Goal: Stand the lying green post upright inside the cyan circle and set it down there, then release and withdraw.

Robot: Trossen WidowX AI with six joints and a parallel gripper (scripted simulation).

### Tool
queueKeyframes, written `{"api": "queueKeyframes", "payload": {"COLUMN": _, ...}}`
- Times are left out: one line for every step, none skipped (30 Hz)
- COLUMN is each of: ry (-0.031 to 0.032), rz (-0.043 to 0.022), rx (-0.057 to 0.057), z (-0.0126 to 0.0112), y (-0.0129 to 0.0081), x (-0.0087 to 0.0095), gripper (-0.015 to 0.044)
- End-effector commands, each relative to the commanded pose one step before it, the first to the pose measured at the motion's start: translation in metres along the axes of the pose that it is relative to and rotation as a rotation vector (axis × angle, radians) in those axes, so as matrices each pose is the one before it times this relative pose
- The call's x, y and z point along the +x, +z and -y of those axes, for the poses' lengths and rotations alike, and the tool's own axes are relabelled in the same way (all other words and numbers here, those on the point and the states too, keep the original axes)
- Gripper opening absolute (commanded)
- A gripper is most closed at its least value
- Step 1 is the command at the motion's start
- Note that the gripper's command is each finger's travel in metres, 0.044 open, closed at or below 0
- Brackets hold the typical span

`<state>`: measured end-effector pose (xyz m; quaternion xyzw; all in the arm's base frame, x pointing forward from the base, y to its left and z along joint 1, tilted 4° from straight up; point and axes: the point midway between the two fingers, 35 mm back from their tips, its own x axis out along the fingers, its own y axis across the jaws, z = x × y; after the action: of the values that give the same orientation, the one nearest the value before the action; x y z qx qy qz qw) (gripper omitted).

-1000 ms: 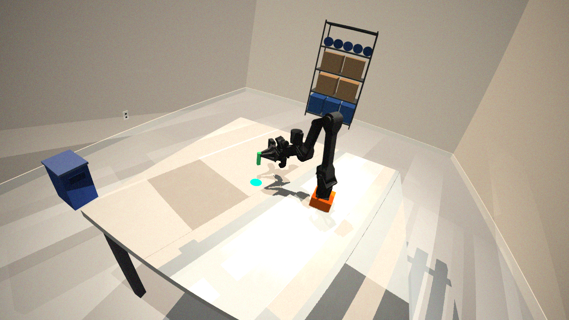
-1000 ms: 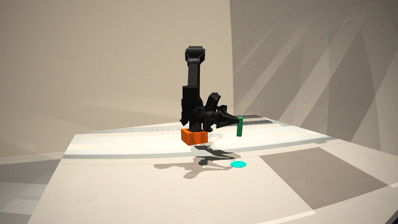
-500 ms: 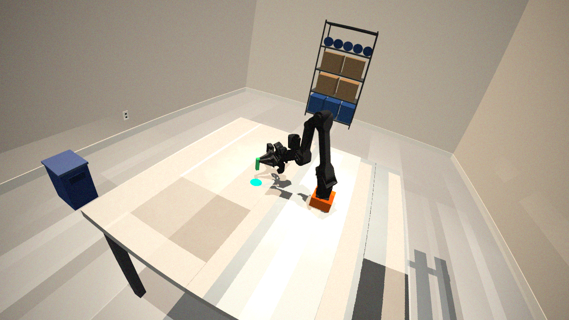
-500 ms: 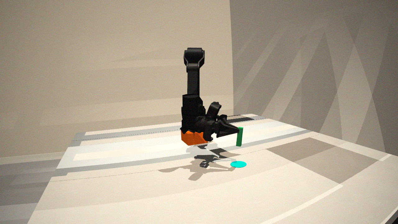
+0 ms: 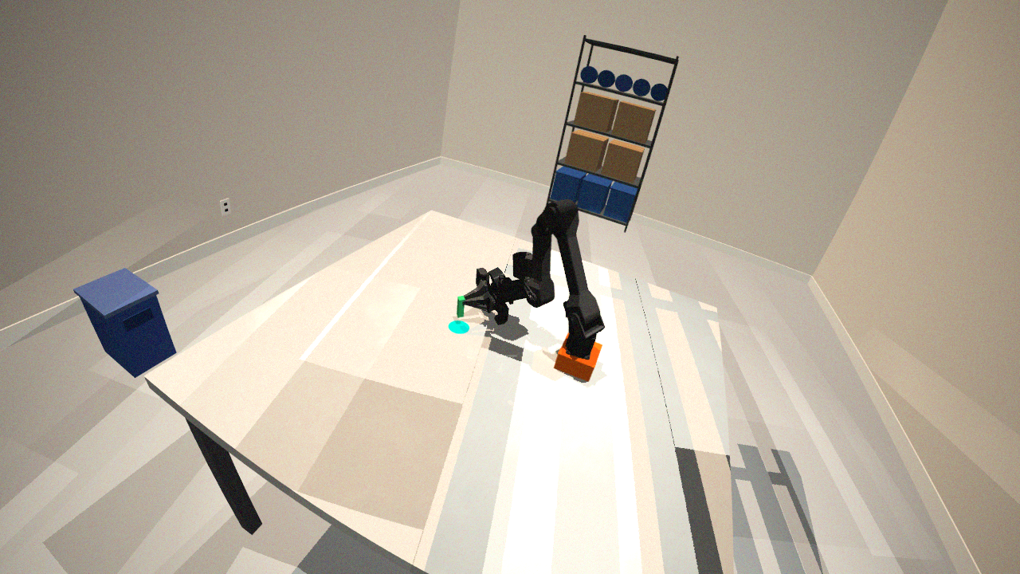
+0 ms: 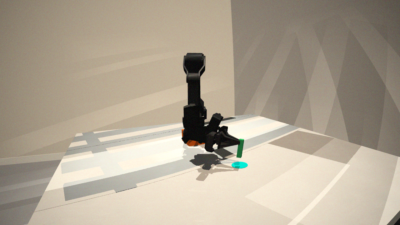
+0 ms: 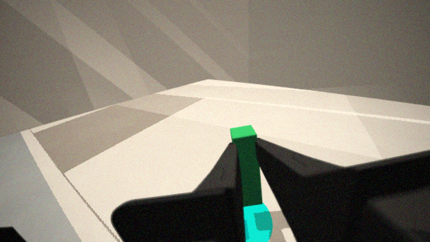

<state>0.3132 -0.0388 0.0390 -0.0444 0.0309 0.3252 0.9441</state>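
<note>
My gripper [image 5: 466, 298] [image 6: 239, 142] [image 7: 244, 146] is shut on the green post [image 5: 461, 306] [image 6: 240, 148] [image 7: 248, 175], gripping it near its top end. The post hangs upright, its lower end a little above the table and not touching it. The cyan circle [image 5: 457, 327] [image 6: 239, 164] [image 7: 256, 222] is a flat disc on the table directly under the post. In the wrist view the post's lower end sits just over the circle, and the post's shadow falls on the disc.
The arm's orange base [image 5: 578, 361] [image 6: 191, 142] stands on the table behind the gripper. A blue bin [image 5: 126, 320] stands on the floor off the table's left edge. A shelf rack [image 5: 613, 135] with boxes stands at the back wall.
</note>
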Motion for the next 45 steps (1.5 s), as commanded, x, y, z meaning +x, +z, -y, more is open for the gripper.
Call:
{"api": "queueKeyframes", "payload": {"ry": 0.00447, "rz": -0.00653, "rx": -0.0075, "z": -0.00314, "y": -0.01116, "x": 0.00076, "gripper": 0.0023}}
{"api": "queueKeyframes", "payload": {"ry": 0.00040, "rz": -0.00068, "rx": -0.0016, "z": -0.00041, "y": -0.00131, "x": 0.00009, "gripper": 0.0023}}
{"api": "queueKeyframes", "payload": {"ry": 0.00013, "rz": -0.00023, "rx": -0.0005, "z": -0.00014, "y": -0.00044, "x": 0.00003, "gripper": 0.0023}}
{"api": "queueKeyframes", "payload": {"ry": 0.00056, "rz": -0.00095, "rx": 0.0000, "z": -0.00028, "y": -0.00070, "x": 0.00025, "gripper": 0.0023}}
{"api": "queueKeyframes", "payload": {"ry": 0.00169, "rz": -0.00286, "rx": 0.0001, "z": -0.00085, "y": -0.00209, "x": 0.00074, "gripper": 0.0023}}
{"api": "queueKeyframes", "payload": {"ry": 0.00288, "rz": -0.00483, "rx": 0.0001, "z": -0.00145, "y": -0.00349, "x": 0.00122, "gripper": 0.0023}}
{"api": "queueKeyframes", "payload": {"ry": 0.00359, "rz": -0.00594, "rx": 0.0001, "z": -0.00183, "y": -0.00423, "x": 0.00147, "gripper": 0.0023}}
{"api": "queueKeyframes", "payload": {"ry": 0.00304, "rz": -0.00497, "rx": 0.0000, "z": -0.00156, "y": -0.00349, "x": 0.00121, "gripper": 0.0023}}
{"api": "queueKeyframes", "payload": {"ry": 0.00186, "rz": -0.00301, "rx": 0.0000, "z": -0.00096, "y": -0.00210, "x": 0.00073, "gripper": 0.0023}}
{"api": "queueKeyframes", "payload": {"ry": 0.00063, "rz": -0.00101, "rx": 0.0000, "z": -0.00032, "y": -0.00070, "x": 0.00024, "gripper": 0.0023}}
{"api": "queueKeyframes", "payload": {"ry": 0.00000, "rz": 0.00000, "rx": 0.0000, "z": 0.00000, "y": 0.00000, "x": 0.00000, "gripper": 0.0023}}
{"api": "queueKeyframes", "payload": {"ry": 0.00000, "rz": 0.00000, "rx": 0.0000, "z": 0.00000, "y": 0.00000, "x": 0.00000, "gripper": 0.0023}}
{"api": "queueKeyframes", "payload": {"ry": 0.00000, "rz": 0.00000, "rx": 0.0000, "z": 0.00000, "y": 0.00000, "x": 0.00000, "gripper": 0.0023}}
{"api": "queueKeyframes", "payload": {"ry": 0.00000, "rz": 0.00000, "rx": 0.0000, "z": 0.00000, "y": 0.00000, "x": 0.00000, "gripper": 0.0023}}
{"api": "queueKeyframes", "payload": {"ry": 0.00000, "rz": 0.00000, "rx": 0.0000, "z": 0.00000, "y": 0.00000, "x": 0.00000, "gripper": 0.0023}}
{"api": "queueKeyframes", "payload": {"ry": 0.00000, "rz": 0.00000, "rx": 0.0000, "z": 0.00000, "y": 0.00000, "x": 0.00000, "gripper": 0.0023}}
{"api": "queueKeyframes", "payload": {"ry": 0.00000, "rz": 0.00000, "rx": 0.0000, "z": 0.00000, "y": 0.00000, "x": 0.00000, "gripper": 0.0023}}
{"api": "queueKeyframes", "payload": {"ry": 0.00000, "rz": 0.00000, "rx": 0.0000, "z": 0.00000, "y": 0.00000, "x": 0.00000, "gripper": 0.0023}}
{"api": "queueKeyframes", "payload": {"ry": 0.00000, "rz": 0.00000, "rx": 0.0000, "z": 0.00000, "y": 0.00000, "x": 0.00000, "gripper": 0.0023}}
{"api": "queueKeyframes", "payload": {"ry": 0.00000, "rz": 0.00000, "rx": 0.0000, "z": 0.00000, "y": 0.00000, "x": 0.00000, "gripper": 0.0023}}
{"api": "queueKeyframes", "payload": {"ry": 0.00000, "rz": 0.00000, "rx": 0.0000, "z": 0.00000, "y": 0.00000, "x": 0.00000, "gripper": 0.0023}}
{"api": "queueKeyframes", "payload": {"ry": 0.00000, "rz": 0.00000, "rx": 0.0000, "z": 0.00000, "y": 0.00000, "x": 0.00000, "gripper": 0.0049}}
{"api": "queueKeyframes", "payload": {"ry": 0.00000, "rz": 0.00000, "rx": 0.0000, "z": 0.00000, "y": 0.00000, "x": 0.00000, "gripper": 0.0075}}
{"api": "queueKeyframes", "payload": {"ry": 0.00000, "rz": 0.00000, "rx": 0.0000, "z": 0.00000, "y": 0.00000, "x": 0.00000, "gripper": 0.0101}}
{"api": "queueKeyframes", "payload": {"ry": 0.00000, "rz": 0.00000, "rx": 0.0000, "z": 0.00000, "y": 0.00000, "x": 0.00000, "gripper": 0.0127}}
{"api": "queueKeyframes", "payload": {"ry": 0.00000, "rz": 0.00000, "rx": 0.0000, "z": 0.00000, "y": 0.00000, "x": 0.00000, "gripper": 0.0154}}
{"api": "queueKeyframes", "payload": {"ry": 0.00000, "rz": 0.00000, "rx": 0.0000, "z": 0.00000, "y": 0.00000, "x": 0.00000, "gripper": 0.0180}}
{"api": "queueKeyframes", "payload": {"ry": 0.00000, "rz": 0.00000, "rx": 0.0000, "z": 0.00000, "y": 0.00000, "x": 0.00000, "gripper": 0.0206}}
{"api": "queueKeyframes", "payload": {"ry": 0.00000, "rz": 0.00000, "rx": 0.0000, "z": 0.00000, "y": 0.00000, "x": 0.00000, "gripper": 0.0233}}
{"api": "queueKeyframes", "payload": {"ry": 0.00000, "rz": 0.00000, "rx": 0.0000, "z": 0.00000, "y": 0.00000, "x": 0.00000, "gripper": 0.0259}}
{"api": "queueKeyframes", "payload": {"ry": 0.00000, "rz": 0.00000, "rx": 0.0000, "z": 0.00000, "y": 0.00000, "x": 0.00000, "gripper": 0.0285}}
{"api": "queueKeyframes", "payload": {"ry": 0.00000, "rz": 0.00000, "rx": 0.0000, "z": 0.00000, "y": 0.00000, "x": 0.00000, "gripper": 0.0311}}
{"api": "queueKeyframes", "payload": {"ry": 0.00000, "rz": 0.00000, "rx": 0.0000, "z": 0.00000, "y": 0.00000, "x": 0.00000, "gripper": 0.0337}}
{"api": "queueKeyframes", "payload": {"ry": 0.00000, "rz": 0.00000, "rx": 0.0000, "z": 0.00000, "y": 0.00000, "x": 0.00000, "gripper": 0.0364}}
{"api": "queueKeyframes", "payload": {"ry": 0.00000, "rz": 0.00000, "rx": 0.0000, "z": 0.00000, "y": 0.00000, "x": 0.00000, "gripper": 0.0390}}
{"api": "queueKeyframes", "payload": {"ry": 0.00000, "rz": 0.00000, "rx": 0.0000, "z": 0.00000, "y": 0.00000, "x": 0.00000, "gripper": 0.0400}}
{"api": "queueKeyframes", "payload": {"ry": -0.00040, "rz": 0.00063, "rx": 0.0010, "z": 0.00027, "y": 0.00076, "x": -0.00011, "gripper": 0.0400}}
{"api": "queueKeyframes", "payload": {"ry": -0.00120, "rz": 0.00188, "rx": 0.0030, "z": 0.00078, "y": 0.00230, "x": -0.00032, "gripper": 0.0400}}
{"api": "queueKeyframes", "payload": {"ry": -0.00196, "rz": 0.00314, "rx": 0.0050, "z": 0.00125, "y": 0.00383, "x": -0.00055, "gripper": 0.0400}}
{"api": "queueKeyframes", "payload": {"ry": -0.00238, "rz": 0.00392, "rx": 0.0062, "z": 0.00144, "y": 0.00479, "x": -0.00070, "gripper": 0.0400}}
{"api": "queueKeyframes", "payload": {"ry": -0.00231, "rz": 0.00394, "rx": 0.0062, "z": 0.00132, "y": 0.00481, "x": -0.00071, "gripper": 0.0400}}
{"api": "queueKeyframes", "payload": {"ry": -0.00224, "rz": 0.00394, "rx": 0.0062, "z": 0.00120, "y": 0.00481, "x": -0.00073, "gripper": 0.0400}}
{"api": "queueKeyframes", "payload": {"ry": -0.00217, "rz": 0.00394, "rx": 0.0062, "z": 0.00107, "y": 0.00481, "x": -0.00074, "gripper": 0.0400}}
{"api": "queueKeyframes", "payload": {"ry": -0.00210, "rz": 0.00394, "rx": 0.0062, "z": 0.00095, "y": 0.00481, "x": -0.00075, "gripper": 0.0400}}
{"api": "queueKeyframes", "payload": {"ry": -0.00203, "rz": 0.00394, "rx": 0.0062, "z": 0.00082, "y": 0.00481, "x": -0.00077, "gripper": 0.0400}}
